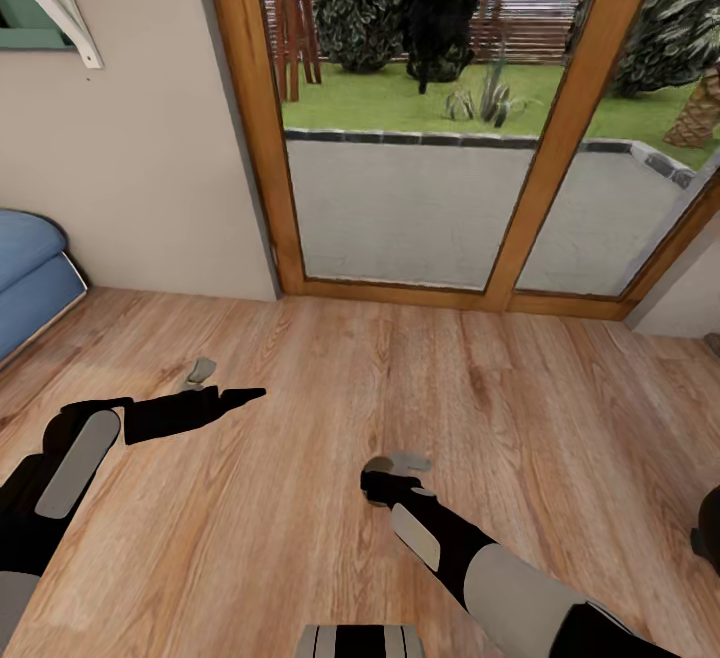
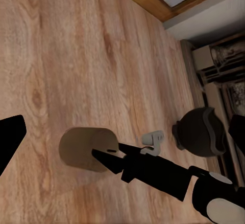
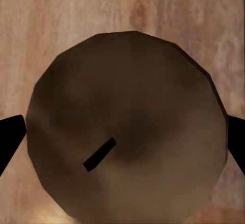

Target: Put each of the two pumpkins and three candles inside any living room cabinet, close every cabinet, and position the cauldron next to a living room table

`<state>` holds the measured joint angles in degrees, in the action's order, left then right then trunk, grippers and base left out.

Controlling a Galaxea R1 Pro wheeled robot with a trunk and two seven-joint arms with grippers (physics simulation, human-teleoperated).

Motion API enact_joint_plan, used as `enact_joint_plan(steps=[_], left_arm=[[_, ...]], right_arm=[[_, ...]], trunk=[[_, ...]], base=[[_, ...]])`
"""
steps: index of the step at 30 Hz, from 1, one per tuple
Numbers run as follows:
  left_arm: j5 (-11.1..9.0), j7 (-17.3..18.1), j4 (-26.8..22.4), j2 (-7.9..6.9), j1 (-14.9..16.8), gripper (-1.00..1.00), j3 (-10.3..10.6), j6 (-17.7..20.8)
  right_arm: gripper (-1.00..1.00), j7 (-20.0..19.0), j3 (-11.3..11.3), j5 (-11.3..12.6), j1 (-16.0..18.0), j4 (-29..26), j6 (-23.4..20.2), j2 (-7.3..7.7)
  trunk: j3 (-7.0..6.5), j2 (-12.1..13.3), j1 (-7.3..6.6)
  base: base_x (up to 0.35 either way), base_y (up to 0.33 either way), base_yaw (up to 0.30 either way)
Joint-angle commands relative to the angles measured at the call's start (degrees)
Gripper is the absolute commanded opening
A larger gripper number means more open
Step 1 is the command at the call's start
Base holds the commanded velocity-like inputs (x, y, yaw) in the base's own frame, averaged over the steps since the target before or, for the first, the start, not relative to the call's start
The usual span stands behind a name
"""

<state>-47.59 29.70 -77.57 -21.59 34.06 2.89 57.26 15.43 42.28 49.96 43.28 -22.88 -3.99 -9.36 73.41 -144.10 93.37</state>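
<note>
Head view: both arms reach forward and low over the wooden floor [image 1: 330,498], facing a wood-framed glass door [image 1: 430,138] with a patio and garden behind it. Blue cushioned furniture [image 1: 25,278] sits at the far left edge.

Left arm: forearm comes in from lower left, bent at the elbow, wrist turned so the left tool [image 1: 235,396] lies roughly horizontal and points right, toward the middle of the floor. Fingers are spread wide apart. In the left wrist view both dark fingers show, one at each side edge, so the left tool is open.

Right arm: forearm comes in from lower right, angled up and left, with the right tool [image 1: 395,473] pointing down at the floor. A candle [image 3: 127,127] fills the right wrist view: beige-tan round top, small dark wick, held upright above the floor. The black fingertips [image 3: 10,137] sit at either side of it, spread wide and straddling it. Contact is visible on both sides, so read it as holding the candle, not open.

The left wrist view shows the same candle [image 2: 89,150] from the side, with the right tool's black fingers [image 2: 109,160] at its near side. The cauldron [image 2: 201,132], round and black, is on the floor just beyond, near the wall.
</note>
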Motion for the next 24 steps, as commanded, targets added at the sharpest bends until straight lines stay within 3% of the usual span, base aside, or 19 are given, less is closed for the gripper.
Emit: enact_joint_plan(steps=[1, 10, 14, 18, 21, 24], left_arm=[[0.2, 0.3, 0.0, -0.01, 0.0, 1.00, 0.0, 0.1], [0.3, 0.3, -0.3, 0.01, 0.0, 1.00, 0.1, 0.1], [0.3, 0.3, -0.4, 0.04, 0.0, 1.00, 0.1, 0.1], [0.3, 0.3, -0.4, 0.01, 0.0, 1.00, 0.1, 0.1], [0.2, 0.3, -0.4, -0.02, 0.0, 1.00, 0.1, 0.1], [0.2, 0.3, -0.4, -0.02, 0.0, 1.00, 0.1, 0.1]], right_arm=[[-1.00, -0.3, 0.3, 0.3, 0.1, 0.0, -0.2, 0.06], [-1.00, -3.9, -0.5, 1.2, 0.1, -0.1, -0.2, 1.84], [-1.00, -6.3, -4.2, 1.3, 0.1, -0.8, -0.3, 3.05], [-1.00, -8.3, -7.2, 1.4, 0.1, -3.0, -0.5, 5.81], [-1.00, -9.2, -7.7, 1.5, 0.1, -4.6, -1.4, 8.01], [-1.00, -9.5, -7.8, 2.7, 0.1, -5.3, -1.8, 9.17]], trunk=[[-0.21, 0.0, -0.03], [-2.50, 0.1, -0.26], [-3.51, 0.2, -0.37], [-4.54, 0.2, -0.47], [-5.33, 0.3, -0.55], [-6.13, 0.3, -0.62]], base=[[0.000, 0.000, -0.264], [0.000, 0.000, -0.272], [0.000, 0.000, -0.273], [0.000, 0.000, -0.273], [0.000, 0.000, -0.273], [0.000, 0.000, -0.268]])
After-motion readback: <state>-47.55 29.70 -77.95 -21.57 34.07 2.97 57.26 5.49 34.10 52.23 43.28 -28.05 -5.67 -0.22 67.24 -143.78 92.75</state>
